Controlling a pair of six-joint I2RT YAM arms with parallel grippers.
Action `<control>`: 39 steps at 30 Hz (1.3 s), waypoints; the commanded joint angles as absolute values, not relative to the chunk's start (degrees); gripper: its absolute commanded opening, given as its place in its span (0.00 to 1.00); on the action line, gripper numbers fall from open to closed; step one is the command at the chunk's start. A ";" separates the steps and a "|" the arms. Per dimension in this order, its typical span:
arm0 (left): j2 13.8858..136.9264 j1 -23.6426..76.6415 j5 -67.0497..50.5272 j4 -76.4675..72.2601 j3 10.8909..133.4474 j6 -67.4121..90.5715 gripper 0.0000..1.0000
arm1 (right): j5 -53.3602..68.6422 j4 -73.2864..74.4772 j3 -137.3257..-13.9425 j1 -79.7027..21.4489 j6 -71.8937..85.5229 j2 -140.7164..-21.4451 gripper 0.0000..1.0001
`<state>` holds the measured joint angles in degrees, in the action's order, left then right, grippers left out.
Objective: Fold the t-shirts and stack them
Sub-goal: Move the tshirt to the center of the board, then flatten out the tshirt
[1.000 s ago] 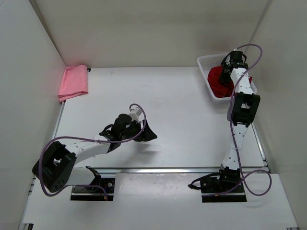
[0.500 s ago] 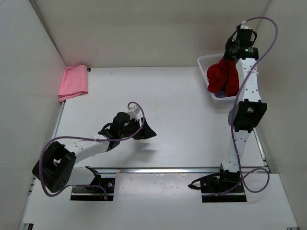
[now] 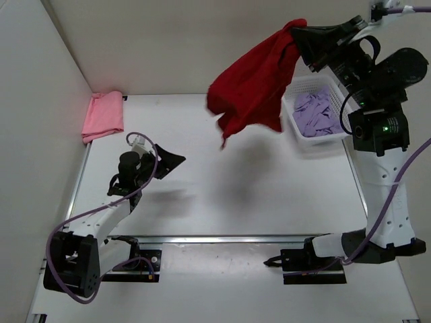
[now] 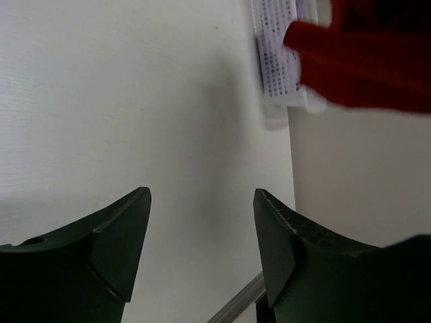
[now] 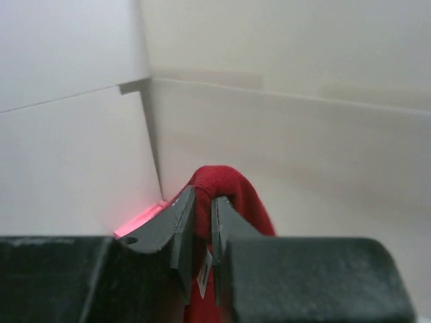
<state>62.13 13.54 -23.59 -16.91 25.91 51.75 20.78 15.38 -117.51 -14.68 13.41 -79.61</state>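
Observation:
My right gripper (image 3: 296,30) is raised high and shut on the dark red t-shirt (image 3: 249,84), which hangs in the air over the table's back middle. The right wrist view shows the red fabric (image 5: 229,185) pinched between the two fingers. The lavender t-shirt (image 3: 318,114) lies crumpled in the white mesh basket (image 3: 296,128). The pink t-shirt (image 3: 103,116) lies folded at the back left corner. My left gripper (image 3: 168,161) is open and empty, low over the left middle of the table; its wrist view shows spread fingers (image 4: 121,235) and a blur of the red shirt (image 4: 370,54).
White walls close in the table on the left, back and right. A metal rail (image 3: 236,238) runs along the near edge. The basket stands at the back right, against the right wall.
My right gripper has lifted the dark red t-shirt out of the basket, up and to the left, uncovering the lavender shirt. My left gripper has swung back to the left.

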 commanded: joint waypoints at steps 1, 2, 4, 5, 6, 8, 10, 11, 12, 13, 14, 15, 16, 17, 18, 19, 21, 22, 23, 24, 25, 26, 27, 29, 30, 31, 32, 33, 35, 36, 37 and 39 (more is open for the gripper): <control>60.38 9.68 -25.14 -16.19 25.14 54.32 0.73 | 33.11 4.59 -111.13 -10.82 21.61 -81.47 0.00; 60.29 8.62 -24.79 -15.82 26.09 54.23 0.75 | 34.79 0.92 -107.96 -9.07 23.27 -80.60 0.00; 60.29 7.65 -24.26 -15.56 28.29 54.40 0.76 | 44.51 -8.98 -92.55 -3.19 32.47 -78.41 0.00; 60.47 6.95 -23.91 -15.21 28.74 54.32 0.76 | 46.39 -15.93 -87.76 -0.82 34.96 -77.79 0.01; 61.08 6.60 -23.91 -14.77 29.78 53.71 0.77 | 47.97 -23.04 -77.36 -0.10 40.11 -76.48 0.00; 61.43 5.80 -23.73 -14.85 29.62 54.58 0.77 | 48.69 -34.20 -62.54 1.57 45.49 -75.50 0.00; 62.13 6.15 -22.50 -14.77 28.48 53.79 0.76 | 45.29 -39.96 -47.18 1.50 46.66 -77.42 0.01; 62.31 6.50 -20.76 -13.90 28.39 53.27 0.76 | 42.74 -42.43 -44.76 1.84 46.76 -78.04 0.09; 62.40 7.37 -19.96 -13.45 27.61 52.48 0.76 | 42.19 -43.23 -40.91 2.28 47.45 -81.18 0.15; 63.01 7.38 -19.60 -13.10 26.73 51.25 0.76 | 42.01 -43.42 -39.65 3.42 48.24 -83.65 0.26; 62.93 8.08 -17.60 -11.79 26.54 50.11 0.77 | 42.27 -42.03 -39.73 4.30 49.21 -85.06 0.33; 62.41 9.30 -15.23 -9.95 26.37 48.79 0.77 | 42.45 -41.05 -39.73 4.65 49.22 -86.47 0.36; 62.14 9.84 -12.77 -9.06 26.37 46.78 0.77 | 41.32 -40.61 -39.64 4.75 49.74 -86.31 0.41; 61.27 10.54 -12.14 -7.14 26.28 46.32 0.77 | 38.18 -37.13 -39.55 3.79 47.40 -85.70 0.45; 60.91 11.24 -10.39 -5.55 26.54 45.27 0.77 | 33.62 -29.87 -41.12 2.56 43.98 -83.87 0.45; 60.47 11.60 -8.11 -4.75 26.54 43.09 0.78 | 30.53 -26.49 -42.70 1.50 42.03 -81.93 0.45; 58.63 14.40 -2.59 -0.02 28.12 39.22 0.81 | 19.22 -15.08 -43.68 -4.54 36.14 -79.03 0.45; 57.84 15.20 -0.11 3.22 28.47 37.37 0.82 | 16.29 -13.38 -42.90 -6.31 32.99 -76.66 0.45; 57.05 15.81 1.48 5.34 28.22 36.83 0.84 | 12.00 -10.49 -41.24 -9.29 31.65 -75.60 0.43; 56.61 15.73 1.67 6.41 28.21 36.57 0.85 | 10.91 -9.50 -39.74 -10.71 31.38 -73.32 0.41; 56.43 15.12 1.50 6.94 27.60 36.91 0.86 | 10.64 -9.93 -37.03 -11.33 31.38 -71.47 0.40; 56.60 14.07 1.06 7.73 26.99 37.09 0.87 | 12.81 -10.37 -33.70 -12.29 32.33 -68.84 0.33; 57.38 11.89 0.18 8.43 26.55 37.35 0.89 | 14.83 -10.72 -32.18 -13.61 32.34 -68.12 0.25; 58.88 8.98 -2.01 7.83 25.06 38.31 0.90 | 13.81 -8.54 -27.88 -17.29 31.65 -65.84 0.15; 59.06 7.66 -2.37 7.56 24.79 38.67 0.92 | 10.93 -6.35 -27.08 -19.84 30.51 -65.13 0.08; 59.67 7.39 -2.02 6.78 24.44 39.54 0.93 | 9.25 -3.72 -25.77 -21.17 30.06 -64.17 0.08; 60.03 7.64 -0.72 5.81 24.26 39.72 0.96 | 6.71 -2.91 -24.27 -22.75 29.80 -63.12 0.12; 61.25 7.82 -0.18 5.19 24.17 39.90 0.97 | 5.81 -1.77 -23.21 -23.11 30.14 -62.76 0.17; 63.70 7.47 -0.09 4.48 24.61 40.43 0.99 | 5.10 -1.14 -19.97 -22.15 31.37 -60.57 0.34; 65.72 7.12 -0.09 3.61 25.04 41.04 0.98 | 4.58 -1.49 -18.56 -21.45 31.46 -60.12 0.44; 67.48 7.90 -0.09 2.56 25.22 41.22 0.99 | 4.57 -2.28 -17.67 -20.40 31.64 -60.47 0.50; 70.47 8.96 1.49 1.85 27.06 41.40 0.98 | 6.14 -2.64 -17.67 -18.73 31.47 -62.74 0.55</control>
